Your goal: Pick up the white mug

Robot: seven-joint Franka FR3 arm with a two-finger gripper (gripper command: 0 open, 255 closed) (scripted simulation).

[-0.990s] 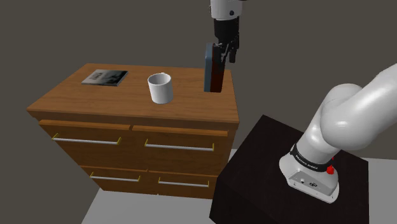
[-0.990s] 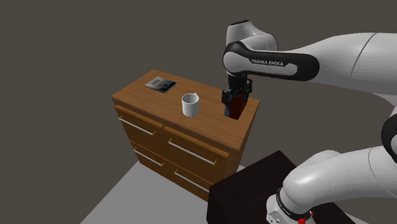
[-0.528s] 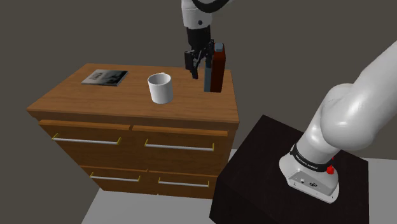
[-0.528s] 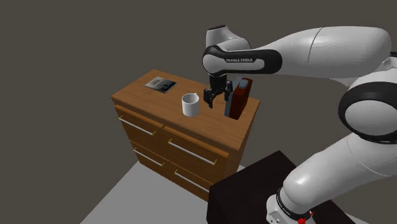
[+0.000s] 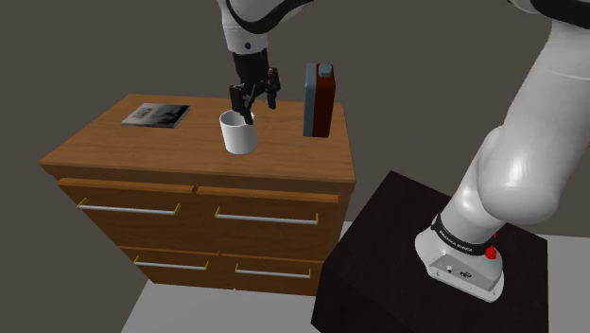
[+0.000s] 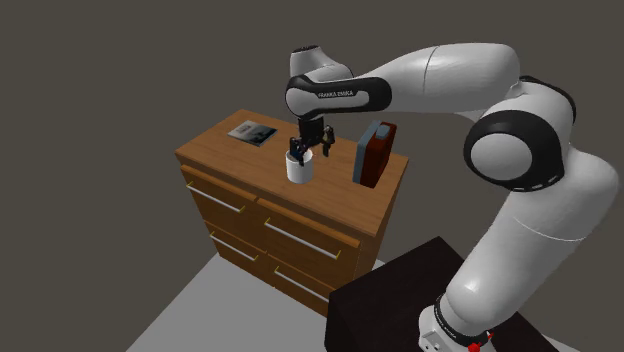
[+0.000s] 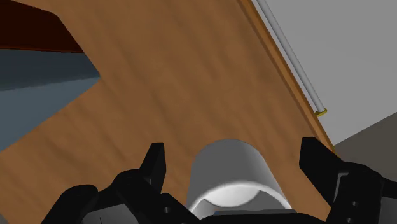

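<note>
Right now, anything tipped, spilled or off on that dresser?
Nothing stands out. The white mug stands upright below the open gripper, the dark-red and blue-grey canister stands upright near it, and the booklet lies flat at a far corner of the dresser.

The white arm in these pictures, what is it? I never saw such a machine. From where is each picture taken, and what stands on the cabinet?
It is a robot arm with a black two-finger gripper. One picture looks down from beside its stand, one from another side, and one from the hand itself. On the wooden dresser stand a white mug and an upright dark red and blue-grey canister; a flat booklet lies apart. The open fingers stand either side of the mug; nothing is held.
</note>
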